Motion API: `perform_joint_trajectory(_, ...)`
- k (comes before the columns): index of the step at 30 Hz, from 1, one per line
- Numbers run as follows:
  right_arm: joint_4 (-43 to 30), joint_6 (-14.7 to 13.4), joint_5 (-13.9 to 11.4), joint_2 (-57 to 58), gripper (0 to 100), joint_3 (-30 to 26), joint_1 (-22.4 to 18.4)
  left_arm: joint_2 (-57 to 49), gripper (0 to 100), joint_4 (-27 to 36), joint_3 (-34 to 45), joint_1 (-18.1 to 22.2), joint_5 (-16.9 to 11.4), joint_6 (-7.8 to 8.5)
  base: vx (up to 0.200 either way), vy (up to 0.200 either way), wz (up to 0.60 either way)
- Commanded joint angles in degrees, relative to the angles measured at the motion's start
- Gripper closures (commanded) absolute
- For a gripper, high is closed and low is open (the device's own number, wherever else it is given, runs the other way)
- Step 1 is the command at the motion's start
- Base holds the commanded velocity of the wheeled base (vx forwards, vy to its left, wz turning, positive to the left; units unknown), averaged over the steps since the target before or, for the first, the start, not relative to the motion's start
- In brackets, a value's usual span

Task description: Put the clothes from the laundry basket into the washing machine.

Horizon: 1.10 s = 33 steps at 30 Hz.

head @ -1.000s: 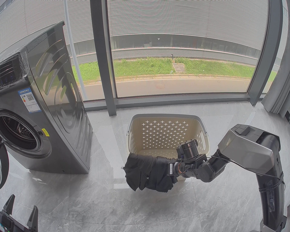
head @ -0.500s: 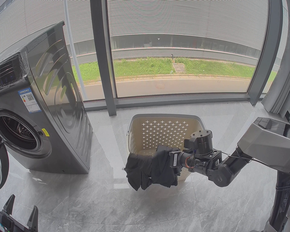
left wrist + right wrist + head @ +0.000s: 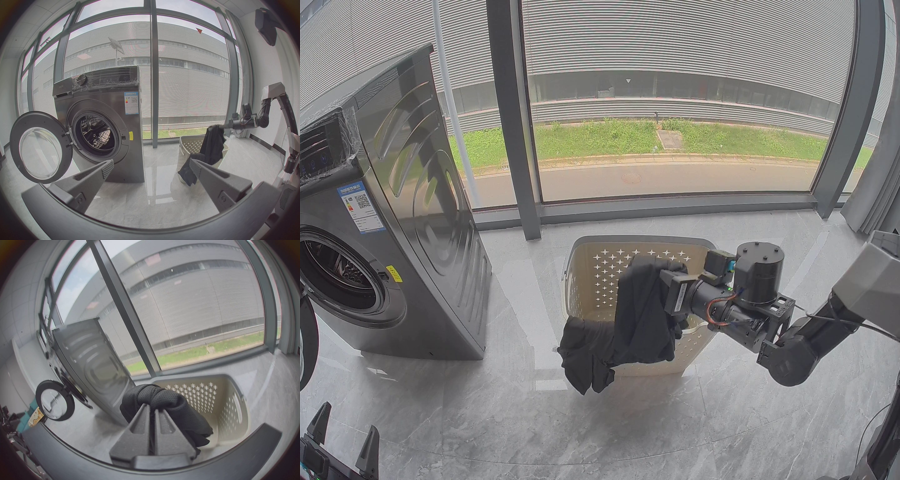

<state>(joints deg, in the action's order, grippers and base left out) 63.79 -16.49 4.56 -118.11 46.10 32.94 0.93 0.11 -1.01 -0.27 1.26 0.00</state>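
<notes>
A black garment hangs from my right gripper, which is shut on it above the beige laundry basket. Another black garment drapes over the basket's near rim onto the floor side. In the right wrist view the fingers pinch the black garment over the basket. The grey washing machine stands at the left with its drum exposed and its round door swung out. My left gripper sits low at the near left, open and holding nothing, with its fingers spread wide.
A tall window with a grey pillar runs behind the basket. A grey curtain hangs at the far right. Bare marble floor lies between the basket and the washing machine.
My right gripper has risen with the black garment. The left arm has kept still.
</notes>
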Motion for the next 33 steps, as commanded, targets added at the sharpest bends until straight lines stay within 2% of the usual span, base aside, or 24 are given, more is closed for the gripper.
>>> perform_joint_trajectory(1,3.62,0.94,-0.16,8.16,100,-0.14,0.9,-0.93,0,-0.02,1.01,0.0,0.06,0.0,0.0,0.0,0.0)
perform_joint_trajectory(4,4.59,0.94,-0.16,13.0,100,-0.31,2.57,-0.93,0,-0.02,1.01,0.0,0.06,0.0,0.0,0.0,0.0)
perform_joint_trajectory(8,5.38,0.59,-0.34,19.59,100,-4.09,5.21,-0.93,0,0.07,1.01,0.0,-0.03,0.0,0.0,0.0,0.0)
perform_joint_trajectory(12,8.1,0.41,-1.48,25.65,100,-13.32,5.73,-0.93,0,-0.02,1.01,0.09,-0.11,0.0,0.0,0.0,0.0)
perform_joint_trajectory(13,8.1,0.41,-1.48,25.65,100,-13.32,5.73,-0.93,0,-0.02,1.01,0.09,-0.11,0.0,0.0,0.0,0.0)
perform_joint_trajectory(15,10.21,0.67,-2.89,27.94,100,-16.93,5.29,-0.93,0,-0.02,1.01,0.09,-0.46,0.53,0.0,0.0,0.0)
perform_joint_trajectory(18,11.0,0.59,-4.21,30.93,100,-16.84,5.03,-0.93,0,0.07,1.01,0.09,-0.29,0.7,0.0,0.0,0.0)
perform_joint_trajectory(23,11.62,0.41,-6.05,31.37,100,-17.98,3.54,-0.93,0,0.07,1.01,0.0,0.15,-0.53,-0.16,0.0,0.0)
perform_joint_trajectory(24,11.62,0.32,-6.05,31.37,100,-17.98,3.45,-0.93,0,0.07,1.01,0.0,0.15,-0.53,-0.2,0.0,0.0)
perform_joint_trajectory(26,11.62,0.06,-7.64,31.89,100,-18.07,2.13,-0.93,0,0.07,1.01,0.0,-0.03,0.09,-0.2,0.0,0.0)
perform_joint_trajectory(33,11.0,-0.64,-7.99,32.51,100,-17.63,2.22,-0.93,0,-0.02,1.01,0.0,-0.11,0.0,-0.029,0.0,0.0)
